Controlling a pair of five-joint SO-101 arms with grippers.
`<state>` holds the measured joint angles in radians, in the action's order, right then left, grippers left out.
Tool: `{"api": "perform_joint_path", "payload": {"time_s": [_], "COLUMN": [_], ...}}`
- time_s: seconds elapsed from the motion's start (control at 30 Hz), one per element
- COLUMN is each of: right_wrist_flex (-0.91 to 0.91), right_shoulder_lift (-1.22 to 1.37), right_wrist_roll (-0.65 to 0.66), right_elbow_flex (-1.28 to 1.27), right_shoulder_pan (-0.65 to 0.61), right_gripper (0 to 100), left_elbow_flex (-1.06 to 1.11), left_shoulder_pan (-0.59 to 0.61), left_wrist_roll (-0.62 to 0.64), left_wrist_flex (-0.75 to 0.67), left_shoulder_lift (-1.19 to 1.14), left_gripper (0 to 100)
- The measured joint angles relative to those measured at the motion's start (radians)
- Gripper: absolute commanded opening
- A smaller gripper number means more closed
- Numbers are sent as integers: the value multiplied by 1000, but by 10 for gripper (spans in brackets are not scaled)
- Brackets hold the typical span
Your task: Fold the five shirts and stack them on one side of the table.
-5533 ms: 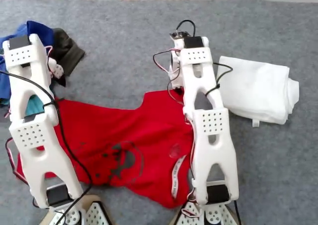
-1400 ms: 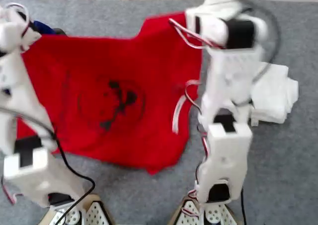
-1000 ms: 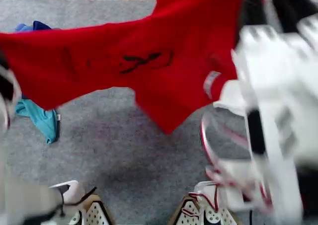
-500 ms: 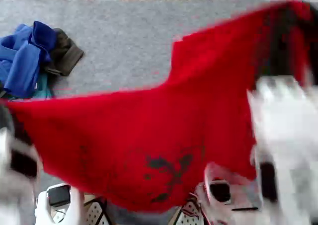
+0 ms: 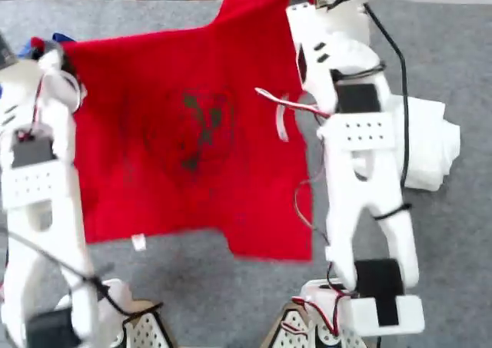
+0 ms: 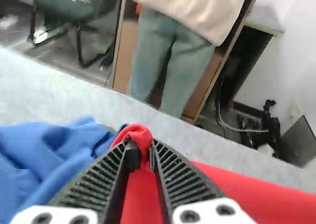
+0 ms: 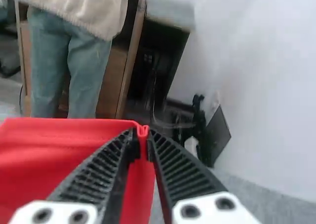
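One seemingly done (folded white fabric shirt [image 5: 427, 144]), red printed t-shirt [image 5: 192, 133] unfolded, pinched tight in left gripper [image 6: 140, 147] and right gripper [image 7: 141, 135], crumpled blue shirt [image 6: 44, 150] waiting.

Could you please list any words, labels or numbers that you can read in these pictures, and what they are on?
No text is legible.
The dark print on the red shirt: blurred, no letters made out.
The white tag at its near edge: too small to read.
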<state>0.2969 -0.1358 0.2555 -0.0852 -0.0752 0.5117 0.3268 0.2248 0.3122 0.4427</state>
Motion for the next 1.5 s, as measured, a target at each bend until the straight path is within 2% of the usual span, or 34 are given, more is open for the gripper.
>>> {"api": "perform_joint_path", "payload": {"time_s": [0.1,0.23,0.4,0.5,0.63,0.73,0.83,1.13,1.3,1.5], "right_wrist_flex": [-11,74,288,482,787,991,1111,1158,1145,1115], "right_shoulder_lift": [98,143,143,143,138,124,98,-181,-399,-586], "right_wrist_roll": [0,0,0,0,35,101,135,316,413,479], "right_elbow_flex": [40,143,201,207,207,207,181,-206,-479,-756], "right_shoulder_pan": [0,2,2,2,2,2,2,2,2,2], "right_gripper": [14,14,13,13,13,13,13,13,13,13], "left_elbow_flex": [-118,-249,-284,-284,-203,-69,103,555,638,694], "left_shoulder_pan": [-20,-34,-34,-34,-32,-20,-2,-9,-2,-2], "left_wrist_roll": [0,0,-9,-63,-181,-236,-293,-456,-480,-485], "left_wrist_flex": [31,143,296,431,620,658,666,680,753,786], "left_shoulder_lift": [-172,-285,-290,-290,-215,-129,-21,400,571,612], "left_gripper": [28,28,28,28,28,28,28,29,29,29]}}
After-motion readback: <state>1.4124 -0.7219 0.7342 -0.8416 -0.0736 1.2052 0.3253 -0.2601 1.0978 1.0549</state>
